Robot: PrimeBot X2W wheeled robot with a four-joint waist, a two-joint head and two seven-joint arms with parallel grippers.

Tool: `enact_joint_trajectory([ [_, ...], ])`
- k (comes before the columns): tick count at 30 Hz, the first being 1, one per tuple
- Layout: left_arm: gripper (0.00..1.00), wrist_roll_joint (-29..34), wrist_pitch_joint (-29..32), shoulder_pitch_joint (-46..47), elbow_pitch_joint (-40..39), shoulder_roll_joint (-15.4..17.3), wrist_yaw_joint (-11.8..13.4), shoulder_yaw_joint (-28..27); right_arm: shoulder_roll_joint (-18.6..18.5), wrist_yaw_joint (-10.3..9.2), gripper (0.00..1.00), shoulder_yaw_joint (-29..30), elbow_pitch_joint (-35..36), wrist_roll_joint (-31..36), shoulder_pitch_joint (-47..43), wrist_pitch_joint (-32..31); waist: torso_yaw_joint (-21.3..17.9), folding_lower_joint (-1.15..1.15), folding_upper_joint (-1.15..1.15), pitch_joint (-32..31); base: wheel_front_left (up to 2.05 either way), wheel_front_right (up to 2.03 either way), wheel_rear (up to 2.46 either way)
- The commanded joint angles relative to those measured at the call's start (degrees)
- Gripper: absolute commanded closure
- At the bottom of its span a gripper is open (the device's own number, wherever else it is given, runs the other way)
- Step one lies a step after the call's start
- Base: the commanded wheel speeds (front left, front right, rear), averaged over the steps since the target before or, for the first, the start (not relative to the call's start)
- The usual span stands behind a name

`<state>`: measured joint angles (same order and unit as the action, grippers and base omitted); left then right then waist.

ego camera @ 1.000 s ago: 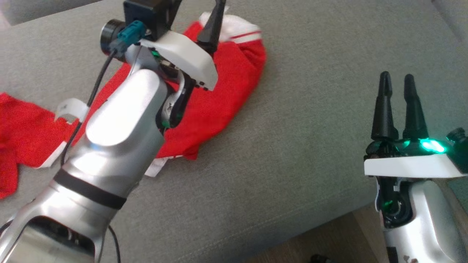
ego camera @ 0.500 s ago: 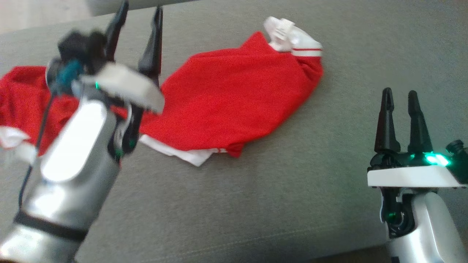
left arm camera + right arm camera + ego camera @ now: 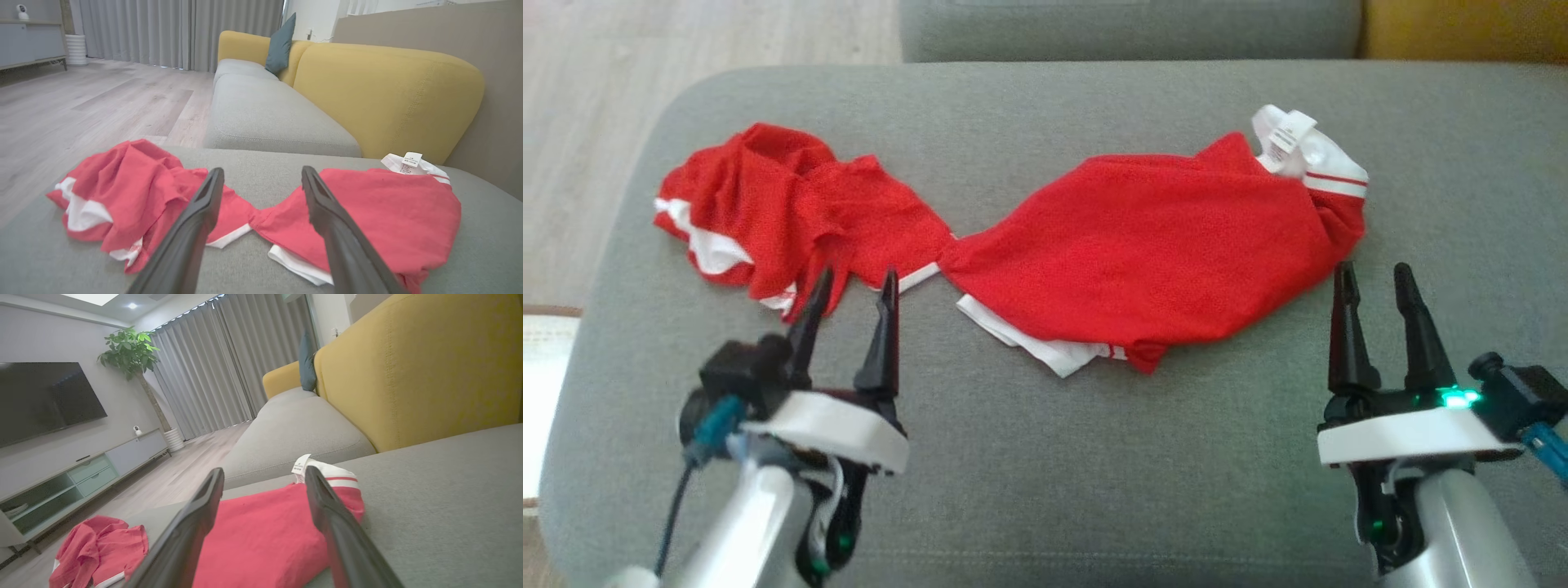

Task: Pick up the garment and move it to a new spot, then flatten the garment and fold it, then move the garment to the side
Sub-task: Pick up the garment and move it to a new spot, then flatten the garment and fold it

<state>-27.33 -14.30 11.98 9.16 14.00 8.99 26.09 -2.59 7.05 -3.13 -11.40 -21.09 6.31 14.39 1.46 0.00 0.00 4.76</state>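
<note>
Seemingly at the flattening step. Shows the red garment [image 3: 1143, 253] lying across the upper middle of the head view on the grey seat cushion [image 3: 1045, 474], stretched from left to right but twisted to a narrow waist near the centre. Bunches into crumpled folds on the left lobe, with white trim poking out beneath. Lies smoother on the right lobe, with a white label [image 3: 1286, 135] turned up at the upper right end. Held by nothing.

Finds the left gripper [image 3: 858, 273] at the lower left of the head view, spread wide and empty, tips overlapping the lower edge of the crumpled lobe in the picture. Finds the right gripper [image 3: 1371, 268] at the lower right, likewise spread wide with nothing between the fingers, tips just beside the right lobe's lower right corner. Cannot tell contact with cloth at either tip.

Judging by the lie of things, counts the move to a new spot as probably done, the flattening as barely begun, and the folding and moving aside as not yet started. Calls next for a pinch on each side: left on an edge of the bunched lobe, right on the hem near the label, then a pull apart to undo the twist and draw the cloth flat. Needs care to catch a single layer on the left, given the stacked folds there, and to keep that end from sliding off the cushion's rounded corner toward the wooden floor [image 3: 605, 82].
</note>
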Motion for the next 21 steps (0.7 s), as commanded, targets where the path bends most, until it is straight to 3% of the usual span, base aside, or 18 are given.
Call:
enact_joint_trajectory([
  [1, 0.0, 0.93, -0.69, 1.92, -2.4, 0.13, -0.35, -3.03, -0.29, 0.44, 0.0, -1.54, 1.55, 0.16, 0.77, 0.61, 0.74, 0.0, 0.0, -0.5, 0.0, 0.0, 0.0],
  [14, 0.0, 6.97, -0.7, -0.57, -2.55, -5.73, -6.05, -9.2, -0.29, 0.44, 0.0, -4.34, 1.09, 0.8, 1.64, 0.61, 2.59, 0.0, 0.0, 0.28, 0.0, 0.0, 0.0],
  [21, 0.0, 8.27, -0.7, -0.57, -1.07, -7.67, -8.24, -10.44, -0.29, 0.44, 0.0, -9.25, -0.51, 4.31, 4.62, 0.17, 5.52, 0.0, 0.0, 1.27, 0.0, 0.0, 0.0],
])
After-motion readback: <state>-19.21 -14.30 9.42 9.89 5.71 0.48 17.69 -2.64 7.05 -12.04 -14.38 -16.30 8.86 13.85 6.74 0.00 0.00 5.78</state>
